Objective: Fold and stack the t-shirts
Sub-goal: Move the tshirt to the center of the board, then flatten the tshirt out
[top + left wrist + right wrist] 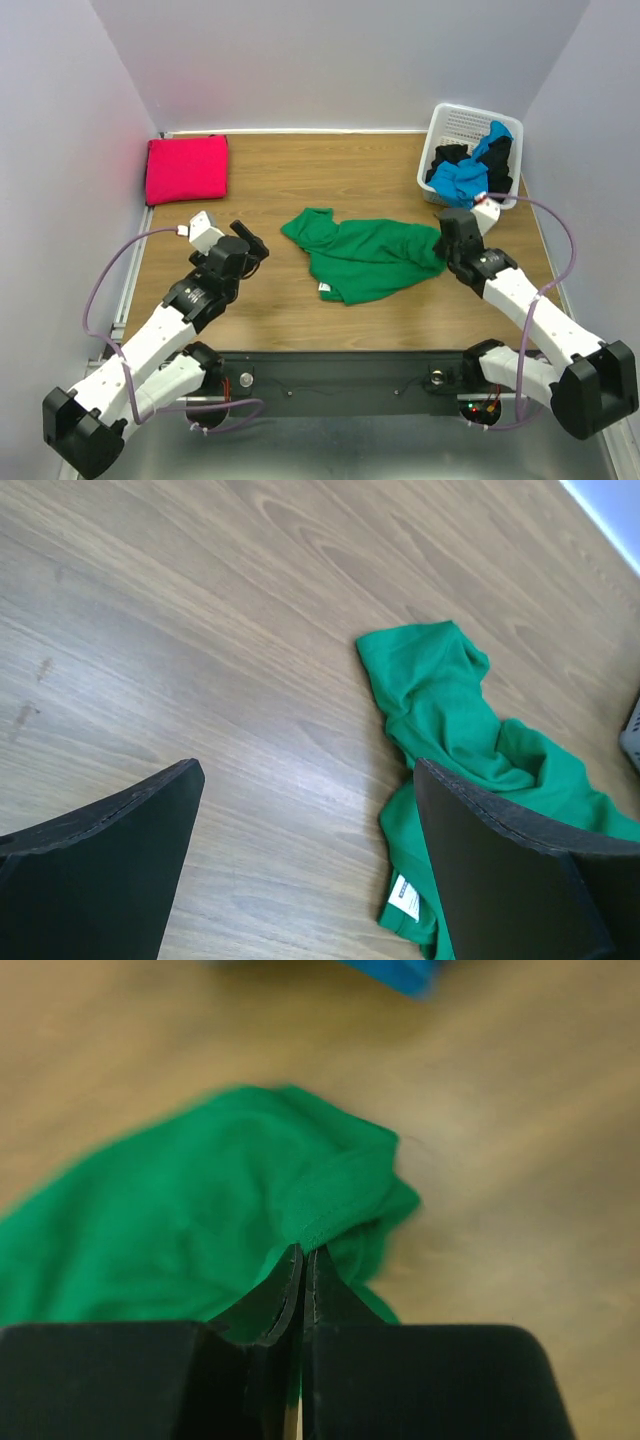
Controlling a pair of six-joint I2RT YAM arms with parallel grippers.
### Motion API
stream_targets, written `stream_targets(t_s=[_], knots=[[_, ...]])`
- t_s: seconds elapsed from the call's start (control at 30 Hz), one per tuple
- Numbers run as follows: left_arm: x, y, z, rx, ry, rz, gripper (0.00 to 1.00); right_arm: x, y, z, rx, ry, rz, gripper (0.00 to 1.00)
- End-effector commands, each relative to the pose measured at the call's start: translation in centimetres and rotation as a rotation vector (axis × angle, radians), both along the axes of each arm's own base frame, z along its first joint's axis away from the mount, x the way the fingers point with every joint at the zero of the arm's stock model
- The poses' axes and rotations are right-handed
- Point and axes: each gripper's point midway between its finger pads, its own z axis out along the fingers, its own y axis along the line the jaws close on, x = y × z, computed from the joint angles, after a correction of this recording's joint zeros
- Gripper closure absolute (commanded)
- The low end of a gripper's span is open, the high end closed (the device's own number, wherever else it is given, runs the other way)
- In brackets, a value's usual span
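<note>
A bright green t-shirt (pixel 365 255) lies crumpled on the middle of the wooden table. My right gripper (pixel 445 252) is shut on the shirt's right edge; in the right wrist view the green cloth (pixel 250 1190) runs into the closed fingertips (pixel 303 1252). My left gripper (pixel 255 245) is open and empty over bare wood, left of the shirt; in the left wrist view the green shirt (pixel 450 710) with its white label (pixel 405 897) lies beyond the right finger (pixel 500 870). A folded magenta-red t-shirt (pixel 187 168) lies at the back left. Blue (pixel 470 178) and black (pixel 450 158) shirts fill the basket.
A white lattice basket (pixel 462 122) stands at the back right corner, close behind my right gripper. White walls close in the table on three sides. A black rail (pixel 340 370) runs along the near edge between the arm bases.
</note>
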Motion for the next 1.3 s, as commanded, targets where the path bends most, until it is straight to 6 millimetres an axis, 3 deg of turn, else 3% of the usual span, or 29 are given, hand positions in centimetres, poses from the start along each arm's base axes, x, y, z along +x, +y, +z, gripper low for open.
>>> stream_targets(t_s=[0.0, 0.13, 0.2, 0.23, 0.27, 0.3, 0.33, 0.37, 0.4, 0.47, 0.6, 0.7, 0.77, 0.9, 0.93, 1.0, 1.17, 1.27], knots=[[1.1, -1.6, -0.9, -0.001, 0.001, -0.055, 0.01, -2.5, -4.6, 0.1, -0.067, -0.023, -0.219, 0.98], [3.3, -4.3, -1.3, -0.013, -0.007, -0.143, 0.01, -4.4, -5.5, -1.7, -0.085, 0.028, -0.233, 0.96], [4.1, -5.2, -3.7, 0.013, 0.067, -0.175, 0.01, -5.1, -5.5, -2.5, -0.084, 0.05, -0.229, 0.88], [5.0, -5.6, -5.0, 0.035, 0.114, -0.176, 0.01, -5.3, -5.4, -2.9, -0.08, 0.064, -0.215, 0.79], [5.4, -5.7, -5.7, 0.049, 0.141, -0.173, 0.01, -5.5, -5.3, -3.0, -0.078, 0.075, -0.208, 0.63], [5.9, -5.9, -6.3, 0.06, 0.164, -0.173, 0.02, -5.7, -5.2, -3.1, -0.075, 0.078, -0.203, 0.29], [6.9, -6.6, -5.9, 0.061, 0.165, -0.188, 0.02, -5.9, -5.2, -2.9, -0.064, 0.078, -0.203, 0.18], [7.4, -6.8, -7.8, 0.084, 0.22, -0.189, 0.02, -6.0, -5.0, -2.8, -0.054, 0.079, -0.194, 0.0], [8.4, -7.5, -7.3, 0.078, 0.215, -0.195, 0.02, -6.0, -4.9, -2.4, -0.05, 0.073, -0.187, 0.0], [9.1, -7.8, -9.1, 0.094, 0.266, -0.201, 0.04, -5.9, -4.5, -1.0, -0.035, 0.05, -0.15, 0.0], [10.4, -7.9, -10.1, 0.097, 0.288, -0.194, 0.07, -6.1, -3.7, 0.9, 0.0, 0.004, -0.083, 0.0], [11.1, -7.8, -10.8, 0.084, 0.294, -0.197, 0.1, -6.8, -2.8, 0.4, 0.037, 0.01, -0.031, 0.0], [11.3, -8.4, -11.4, 0.073, 0.304, -0.224, 0.17, -7.5, -2.4, -0.8, 0.064, 0.039, -0.016, 0.0], [11.4, -9.2, -12.8, 0.059, 0.333, -0.254, 0.48, -8.3, -2.2, -1.6, 0.122, 0.059, -0.051, 0.0], [11.3, -9.1, -13.4, 0.067, 0.348, -0.251, 0.74, -8.3, -1.9, -1.5, 0.15, 0.056, -0.048, 0.0], [11.4, -9.1, -13.7, 0.067, 0.359, -0.249, 0.98, -8.5, -1.7, -1.7, 0.167, 0.056, -0.05, 0.0], [12.3, -7.6, -11.9, 0.096, 0.319, -0.196, 1.0, -8.9, -1.0, -2.9, 0.191, 0.105, -0.029, 0.0], [12.7, -6.0, -8.7, 0.105, 0.234, -0.143, 1.0, -9.0, -0.9, -3.3, 0.201, 0.118, -0.033, 0.0]])
